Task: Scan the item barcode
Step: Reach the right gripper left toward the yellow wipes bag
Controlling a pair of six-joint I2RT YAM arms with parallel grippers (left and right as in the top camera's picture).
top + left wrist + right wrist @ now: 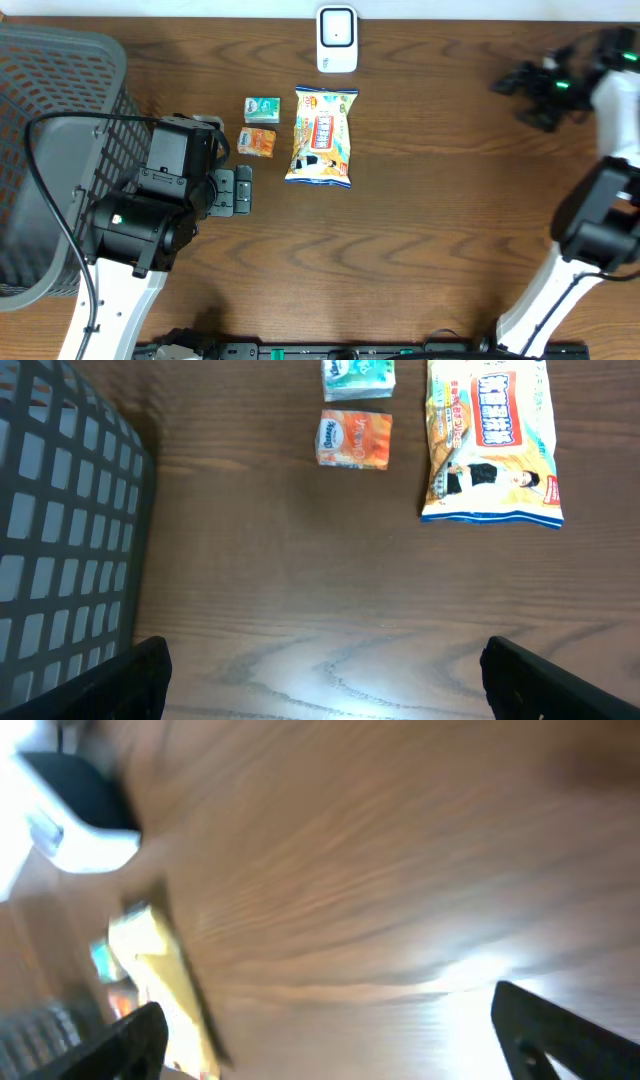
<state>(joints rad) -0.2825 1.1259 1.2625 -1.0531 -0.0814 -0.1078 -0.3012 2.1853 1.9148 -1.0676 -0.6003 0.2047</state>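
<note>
Both pincers stand wide open and hold nothing. The left pincer [232, 190] hangs over the left half of the table [420, 220], just beside the plastic basket [50, 120]. The right pincer [525, 92] is up near the far right corner, well apart from the goods, and its wrist view is blurred.

The things to scan lie together near the middle of the far edge, none of them lifted. The snack bag [322, 135] lies flat with its printed face up. Just to its left are the green packet [262, 108] and, nearer the front edge, the orange packet [258, 141]. The white scanner [337, 38] stands at the far edge, just beyond the bag's top.

The step in hand looks like the pick-up. No barcode shows on any upward face, so the code is probably underneath.

- **Which item:** the orange packet is nearest the left pincer, and there is bare table on its near side for a finger to come down.
- **How to grip:** close on the packet's short sides or an edge seam, leaving both broad faces uncovered.
- **Presenting it:** lift clear of the green packet, then turn the hidden face toward the scanner's dark window and hold it steady.
- **The bag:** it is crinkly, so pinch a sealed end rather than the puffed middle.
</note>
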